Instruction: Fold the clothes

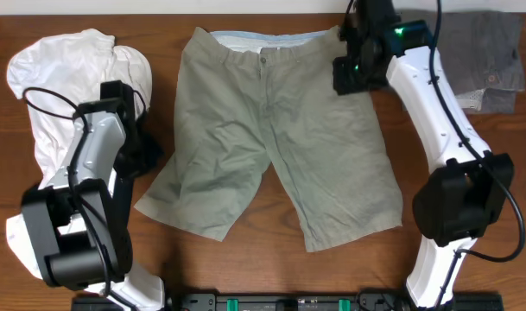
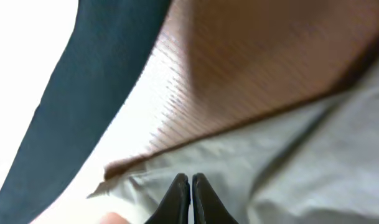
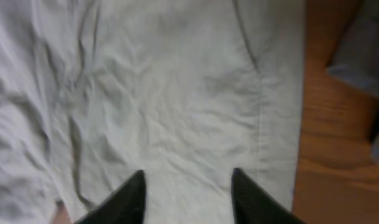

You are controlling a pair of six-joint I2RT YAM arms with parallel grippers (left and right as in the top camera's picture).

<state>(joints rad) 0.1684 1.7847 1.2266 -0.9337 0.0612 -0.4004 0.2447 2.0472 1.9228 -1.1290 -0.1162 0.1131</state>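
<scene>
Shorts position: the khaki shorts (image 1: 271, 147) lie flat and front side up at the centre of the wooden table (image 1: 245, 268). The long axis runs near to far. The two leg openings point toward the arm bases at the near edge, and the waistband (image 1: 267, 41) points to the far edge. The legs splay apart toward the hems, with the left leg angled outward to the left. The cloth is wrinkled, most heavily around the crotch.

Left gripper (image 2: 190, 190): it sits at the outer edge of the left leg, about midway along the leg. The fingers are pressed together, tips meeting over the khaki cloth just inside its edge. No cloth is pinched between them.

Right gripper (image 3: 188, 193): it sits farther out, over the upper right leg, below the waistband. The fingers stand apart above the cloth, near the side seam, and grip nothing.

Far corners: a crumpled white T-shirt (image 1: 64, 78) lies at the far left, partly under the left arm. A pair of darker grey shorts (image 1: 483, 60) lies at the far right, apart from the khaki pair.
</scene>
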